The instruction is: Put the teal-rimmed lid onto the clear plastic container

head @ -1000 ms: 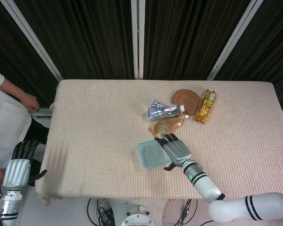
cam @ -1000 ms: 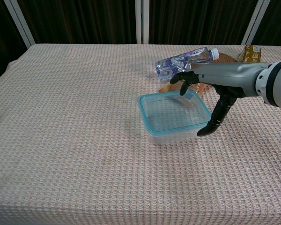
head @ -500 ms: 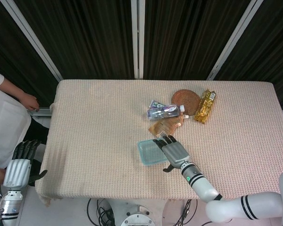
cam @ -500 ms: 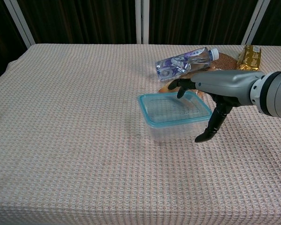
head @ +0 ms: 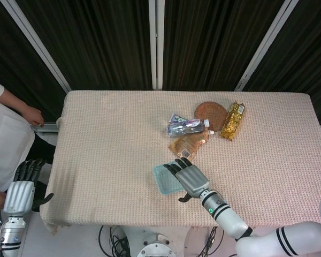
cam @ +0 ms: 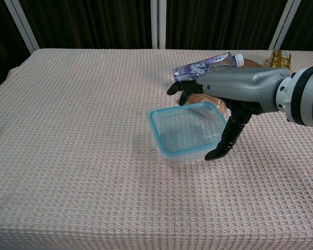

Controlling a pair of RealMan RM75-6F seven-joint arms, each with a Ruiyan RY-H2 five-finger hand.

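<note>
A: What has moved since a second ago?

B: The right hand (cam: 219,99) has slid left over the surface (head: 107,139), and the box (cam: 185,133) with its lid (cam: 161,136) has shifted left with it.

A: Going left to right, what is there?

B: The left hand (head: 22,187) hangs off the surface's left edge, fingers apart, holding nothing. A person (head: 5,128) stands beyond it. Near the front middle sits the box, the teal-rimmed lid lying on top of it.

A: And the right hand?

B: It lies flat over the lid's right part, fingers (cam: 178,89) stretched past the far rim and the thumb (cam: 224,140) down by the box's near right corner; it is spread and grips nothing.

A: Behind it?

B: A brown pouch (head: 188,143), then a bottle (head: 187,126) lying on its side, a round brown mat (head: 210,114) and a gold packet (head: 232,120) at the right.
</note>
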